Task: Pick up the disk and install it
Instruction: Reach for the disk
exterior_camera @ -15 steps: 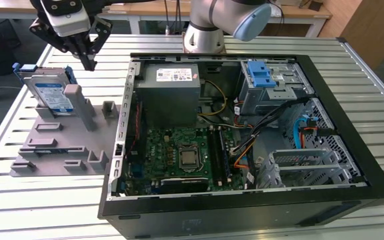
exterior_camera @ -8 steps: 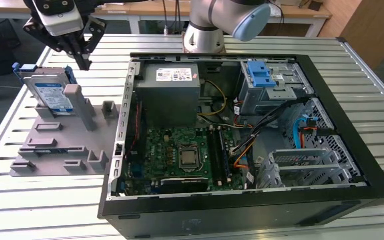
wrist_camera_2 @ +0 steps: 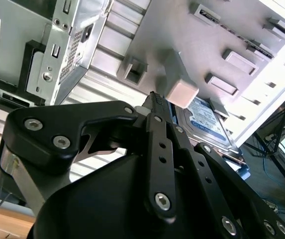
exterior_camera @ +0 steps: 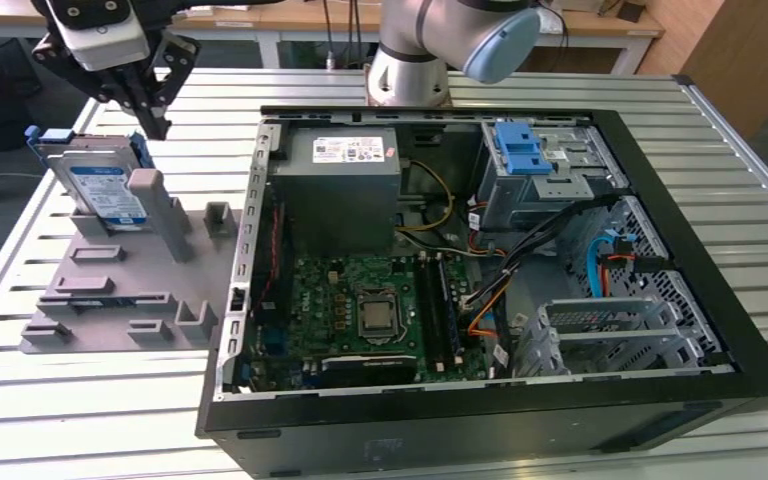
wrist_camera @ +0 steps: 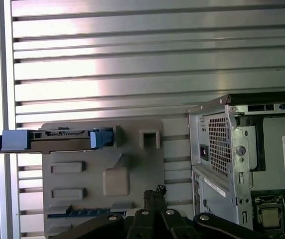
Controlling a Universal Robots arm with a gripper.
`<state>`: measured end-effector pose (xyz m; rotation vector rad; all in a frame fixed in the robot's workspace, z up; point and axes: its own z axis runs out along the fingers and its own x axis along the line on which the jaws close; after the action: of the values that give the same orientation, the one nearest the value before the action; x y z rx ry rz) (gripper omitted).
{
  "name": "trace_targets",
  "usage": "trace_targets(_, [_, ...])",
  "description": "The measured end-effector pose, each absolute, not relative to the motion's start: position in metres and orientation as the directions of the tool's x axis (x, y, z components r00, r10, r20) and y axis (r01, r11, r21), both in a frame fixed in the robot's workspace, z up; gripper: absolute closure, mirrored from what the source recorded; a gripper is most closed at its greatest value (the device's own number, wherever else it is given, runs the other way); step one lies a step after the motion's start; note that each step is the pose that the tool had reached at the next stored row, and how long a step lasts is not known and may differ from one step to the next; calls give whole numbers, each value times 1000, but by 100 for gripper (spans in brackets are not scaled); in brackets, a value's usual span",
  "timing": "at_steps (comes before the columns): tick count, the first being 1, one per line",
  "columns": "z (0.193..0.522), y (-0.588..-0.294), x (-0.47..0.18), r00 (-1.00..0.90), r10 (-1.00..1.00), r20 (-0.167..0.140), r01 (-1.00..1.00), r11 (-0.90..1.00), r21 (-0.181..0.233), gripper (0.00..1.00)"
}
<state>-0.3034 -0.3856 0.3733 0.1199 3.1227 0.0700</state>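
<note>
The disk [exterior_camera: 101, 182] is standing on edge in a slot of the grey fixture [exterior_camera: 117, 300], which is lying on the slatted tabletop [exterior_camera: 91, 420] at the exterior view's left of the open computer case [exterior_camera: 491, 430]. The claw [exterior_camera: 160, 126] is hanging above the fixture, near the disk's upper edge and apart from it. In both wrist views its fingers [wrist_camera_2: 157, 129] are pressing together, gripping nothing.

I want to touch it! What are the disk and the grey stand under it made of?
The disk: likely metal, a shiny silver body with a paper-like label; its blue frame looks like plastic. The stand: probably plastic, matte grey with no glints.
</note>
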Motion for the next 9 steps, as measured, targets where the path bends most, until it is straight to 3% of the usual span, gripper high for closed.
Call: trace_targets(9, [368,-379,-325,-997,78,-2,78,996,45,89])
